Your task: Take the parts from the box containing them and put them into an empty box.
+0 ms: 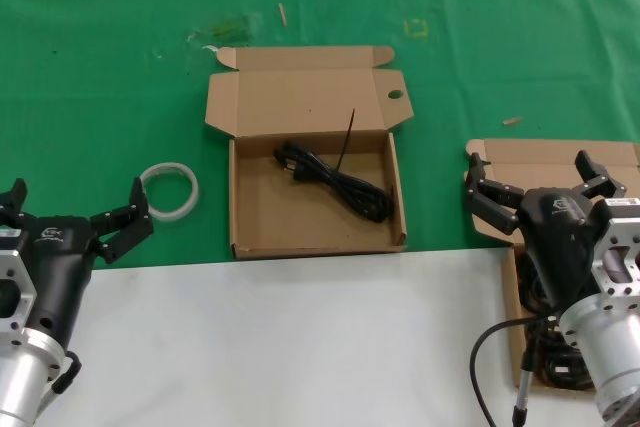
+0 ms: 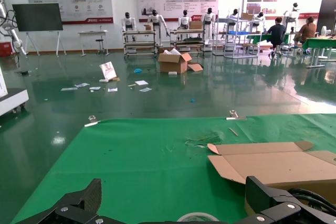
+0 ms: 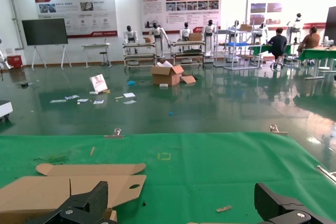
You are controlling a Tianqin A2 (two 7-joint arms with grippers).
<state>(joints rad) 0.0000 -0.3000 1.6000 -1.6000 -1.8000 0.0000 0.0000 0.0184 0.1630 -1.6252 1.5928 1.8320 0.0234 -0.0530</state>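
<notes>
head view: the right gripper (image 1: 535, 179) hangs with its black fingers (image 1: 487, 197) spread wide and holding nothing, over the lid flap of the box containing them (image 1: 560, 159), which lies open on the green mat (image 1: 100, 77) at the right edge. dark cable of the parts (image 1: 553, 352) shows in that box beneath the right wrist, mostly hidden by the arm. the left gripper (image 1: 75, 212) sits low at the left, its fingers (image 1: 125, 225) also spread and empty, just beside a white ring (image 1: 168, 190) that lies flat on the mat.

between the two arms stands the open box (image 1: 250, 217), lid folded back away from the robot, with a round hole (image 1: 395, 95) near one lid corner. one coiled black cable bundle (image 1: 335, 181) rests inside it, toward its right wall, with a thin black tie (image 1: 347, 143) sticking up from the coil. a white surface (image 1: 300, 347) covers the table's near part, and the box's front wall sits just at its edge.

left wrist view: two open fingertips (image 2: 265, 195) frame mostly green mat, with the holed box's lid (image 2: 273, 163) to the right. right wrist view: spread fingertips (image 3: 86, 200) with the same lid (image 3: 58, 187) beyond.
</notes>
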